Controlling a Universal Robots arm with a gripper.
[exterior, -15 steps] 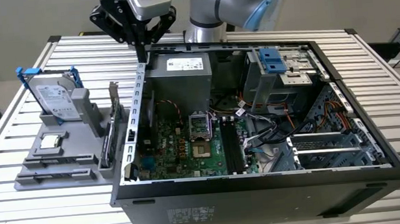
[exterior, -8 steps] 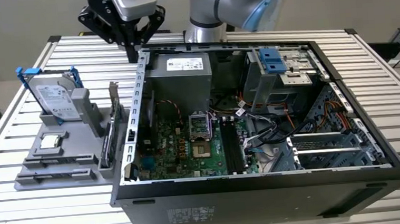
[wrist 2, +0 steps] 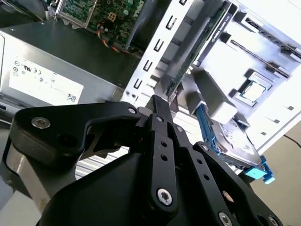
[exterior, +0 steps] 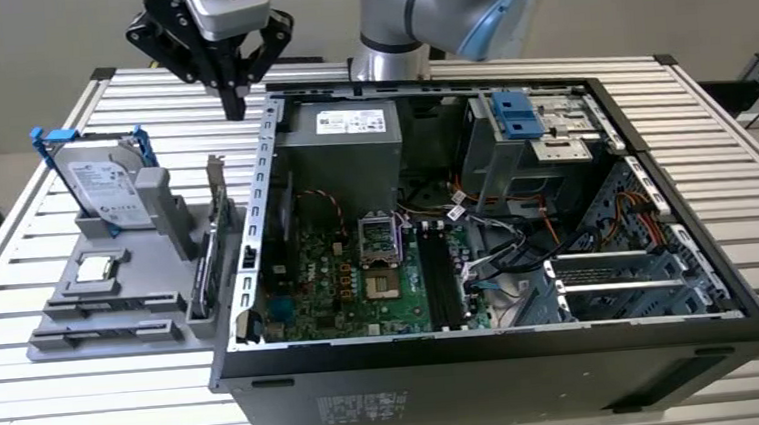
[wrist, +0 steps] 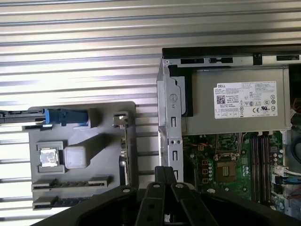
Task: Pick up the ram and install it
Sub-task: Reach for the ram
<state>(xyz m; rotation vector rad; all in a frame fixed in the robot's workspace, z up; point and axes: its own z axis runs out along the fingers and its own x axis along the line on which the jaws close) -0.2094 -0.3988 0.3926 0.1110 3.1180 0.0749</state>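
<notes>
My gripper (exterior: 235, 110) hangs over the slatted table beside the far corner of the open computer case (exterior: 497, 365), on the exterior view's left. It is behind the grey parts tray (exterior: 130, 275). Its black fingers (wrist 2: 158, 109) are pressed together and hold nothing. Two dark narrow strips stand on edge in the tray's front holders (exterior: 116, 307), also seen in the first wrist view (wrist: 70, 183). I cannot tell which of them is the ram. Long black memory slots (exterior: 435, 279) run along the green motherboard (wrist: 256, 160) inside the case.
On the tray stand a silver hard drive in a blue frame (exterior: 101, 187), an upright expansion card with a metal bracket (exterior: 214, 234) and a processor chip (exterior: 99, 270). The power supply (wrist: 240, 101) and the case's metal wall (wrist: 170, 117) lie close beside the gripper.
</notes>
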